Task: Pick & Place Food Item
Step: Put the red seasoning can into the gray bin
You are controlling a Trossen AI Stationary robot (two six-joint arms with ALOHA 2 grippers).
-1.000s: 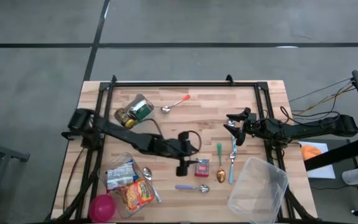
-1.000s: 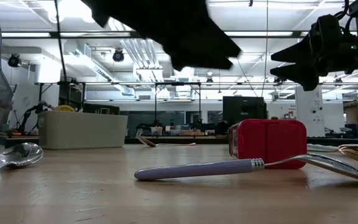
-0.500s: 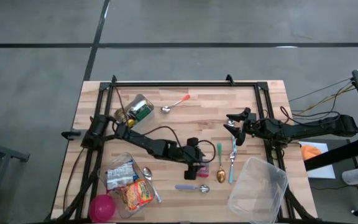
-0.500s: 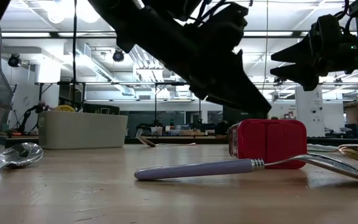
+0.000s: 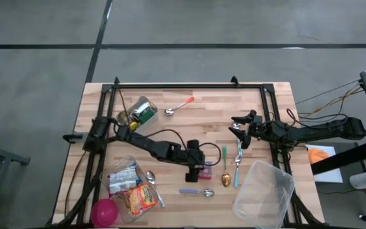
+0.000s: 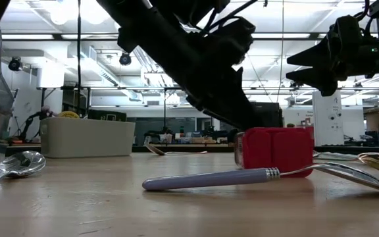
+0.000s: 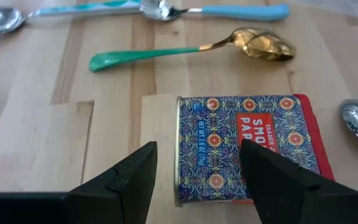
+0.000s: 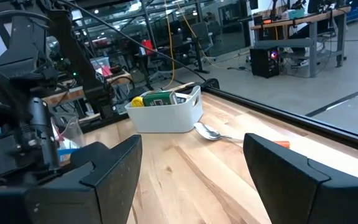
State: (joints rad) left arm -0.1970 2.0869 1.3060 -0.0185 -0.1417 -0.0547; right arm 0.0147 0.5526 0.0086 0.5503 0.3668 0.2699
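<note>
A red paprika tin lies flat on the wooden table, right of centre, just behind a purple-handled spoon. My left gripper is open and slants down over the tin's left end. One finger stands beside that end over bare wood; the other is over the tin's patterned top. My right gripper waits open above the table's right side, with nothing between its fingers. My left gripper comes at the tin slanting down from the table's left. One finger meets the tin's top face near its left end; the other finger touches only air beside the tin. The tin stays flat on the table.
A gold spoon with a green handle and a blue-handled one lie right of the tin. A clear tub stands at the near right. Snack packets and a pink bowl sit at the near left, a can at the far left.
My left gripper has come down and toward the table's right, tipping further downward, until it reaches the tin's left end. The tin has shifted a little toward the table's left and stays flat on the wood.
</note>
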